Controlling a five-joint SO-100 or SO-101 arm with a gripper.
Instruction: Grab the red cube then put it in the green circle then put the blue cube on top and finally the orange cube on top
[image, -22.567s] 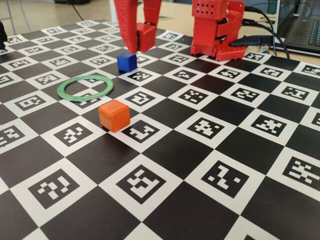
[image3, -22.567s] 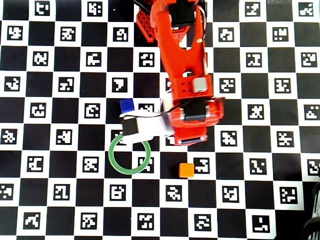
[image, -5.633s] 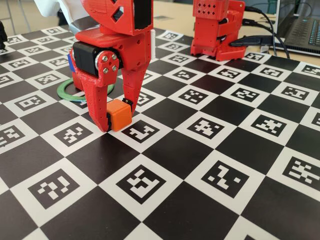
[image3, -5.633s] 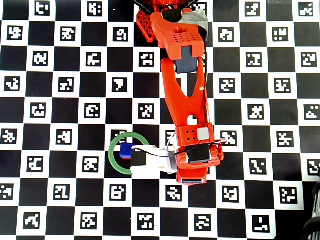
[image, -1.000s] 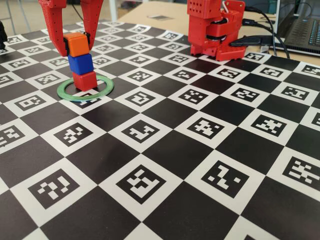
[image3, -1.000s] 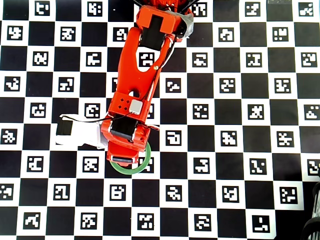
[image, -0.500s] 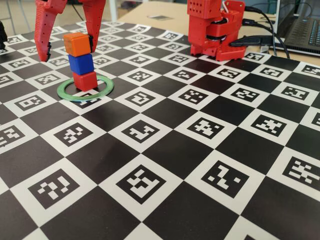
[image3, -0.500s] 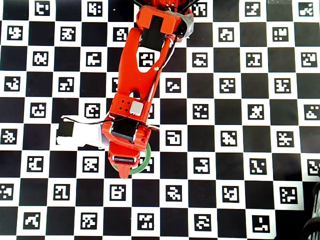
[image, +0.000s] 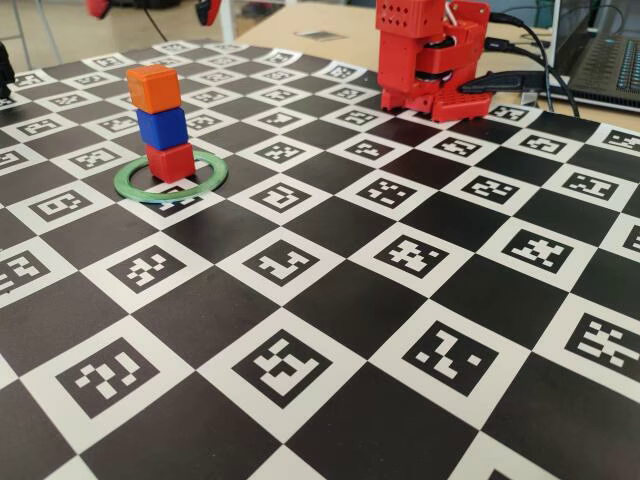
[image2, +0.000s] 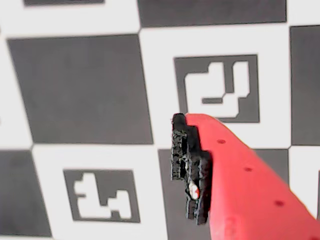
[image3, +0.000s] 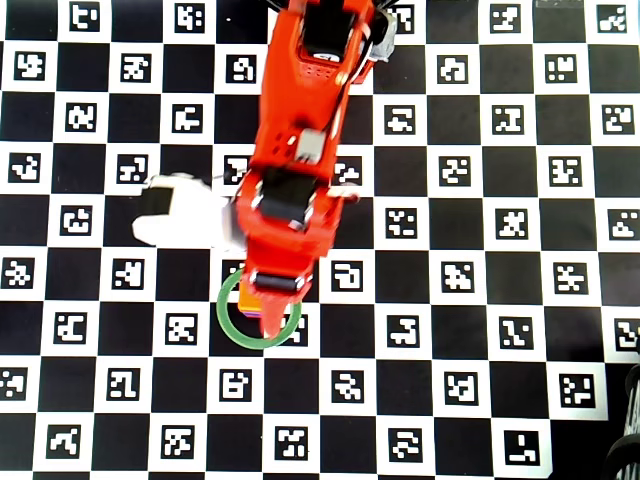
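Note:
In the fixed view the red cube (image: 170, 162) sits inside the green circle (image: 130, 184). The blue cube (image: 162, 128) stands on it and the orange cube (image: 152, 88) on top, a slightly twisted stack. There the red arm rises at the back right and reaches out over the stack, with my gripper (image: 480, 95) above it, mostly out of the picture. In the wrist view my gripper (image2: 187, 170) is shut and empty over the checkered board, with no cube in sight. In the overhead view the arm and gripper (image3: 272, 285) lie over the green circle (image3: 232, 318) and hide the stack, apart from an orange sliver (image3: 262, 303).
The black-and-white marker board (image: 330, 330) covers the table. Cables and a laptop (image: 605, 60) lie behind the arm at the back right. A white patch (image3: 180, 215) shows left of the arm in the overhead view.

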